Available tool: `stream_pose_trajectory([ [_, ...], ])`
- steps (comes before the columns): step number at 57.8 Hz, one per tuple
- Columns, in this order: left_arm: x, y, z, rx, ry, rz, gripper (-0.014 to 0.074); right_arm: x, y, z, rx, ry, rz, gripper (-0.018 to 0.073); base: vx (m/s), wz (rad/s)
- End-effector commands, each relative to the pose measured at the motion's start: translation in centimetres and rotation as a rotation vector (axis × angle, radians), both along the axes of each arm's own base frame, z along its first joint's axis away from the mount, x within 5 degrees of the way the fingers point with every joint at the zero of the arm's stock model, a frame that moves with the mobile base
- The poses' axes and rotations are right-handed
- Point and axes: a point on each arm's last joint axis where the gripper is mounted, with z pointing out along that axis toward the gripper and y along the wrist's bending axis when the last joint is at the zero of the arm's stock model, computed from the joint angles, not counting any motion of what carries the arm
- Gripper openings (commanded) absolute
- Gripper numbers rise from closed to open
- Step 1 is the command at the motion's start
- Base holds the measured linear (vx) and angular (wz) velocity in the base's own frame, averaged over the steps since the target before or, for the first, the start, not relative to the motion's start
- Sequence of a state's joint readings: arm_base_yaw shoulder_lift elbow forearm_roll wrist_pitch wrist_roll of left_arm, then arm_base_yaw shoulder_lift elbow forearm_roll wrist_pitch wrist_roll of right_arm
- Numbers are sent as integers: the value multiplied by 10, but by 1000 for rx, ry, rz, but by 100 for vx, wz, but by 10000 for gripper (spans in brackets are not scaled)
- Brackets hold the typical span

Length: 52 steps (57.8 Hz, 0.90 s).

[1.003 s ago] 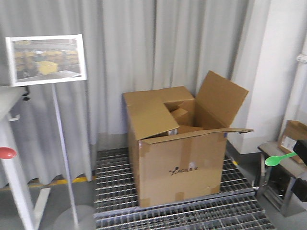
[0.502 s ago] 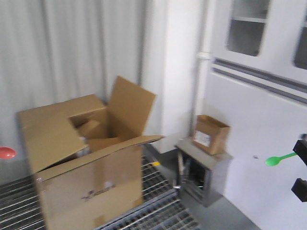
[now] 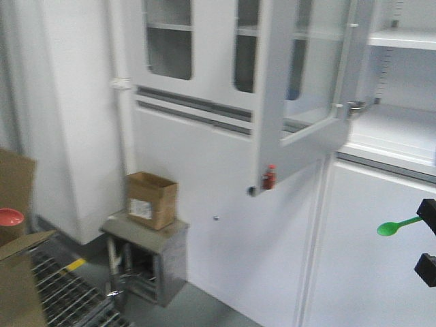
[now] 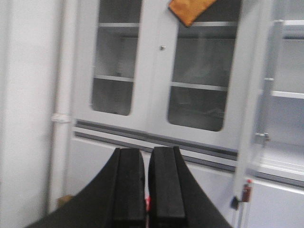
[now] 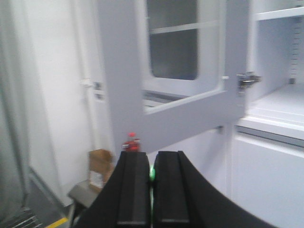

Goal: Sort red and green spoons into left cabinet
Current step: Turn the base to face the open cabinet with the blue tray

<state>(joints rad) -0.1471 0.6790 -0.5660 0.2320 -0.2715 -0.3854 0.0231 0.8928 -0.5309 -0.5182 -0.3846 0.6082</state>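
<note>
A light grey cabinet with glazed upper doors is observed across the front view. One glazed door is swung open, and a bare shelf is exposed behind it. Part of a large carton is seen at the left edge. A grey metal stand is placed against the cabinet base, with a small box on top. The right gripper is closed on the green spoon, whose bowl is held out in front of the lower cabinet panel, outside the shelves. The left gripper is closed on the red spoon, seen at the far left, well apart from the cabinet. A small red fitting is noted at the open door's lower corner
</note>
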Motion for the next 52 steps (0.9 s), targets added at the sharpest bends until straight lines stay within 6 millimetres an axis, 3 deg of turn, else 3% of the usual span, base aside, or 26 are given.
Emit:
stream_pose_trajectory([
  [1, -4, -1, 19, -29, -104, -22, -6, -2, 3, 19, 20, -106, 32, -1, 17, -64],
  [52, -4, -1, 19, -29, -104, -22, -6, -2, 3, 19, 20, -107, 32, -1, 14, -53],
])
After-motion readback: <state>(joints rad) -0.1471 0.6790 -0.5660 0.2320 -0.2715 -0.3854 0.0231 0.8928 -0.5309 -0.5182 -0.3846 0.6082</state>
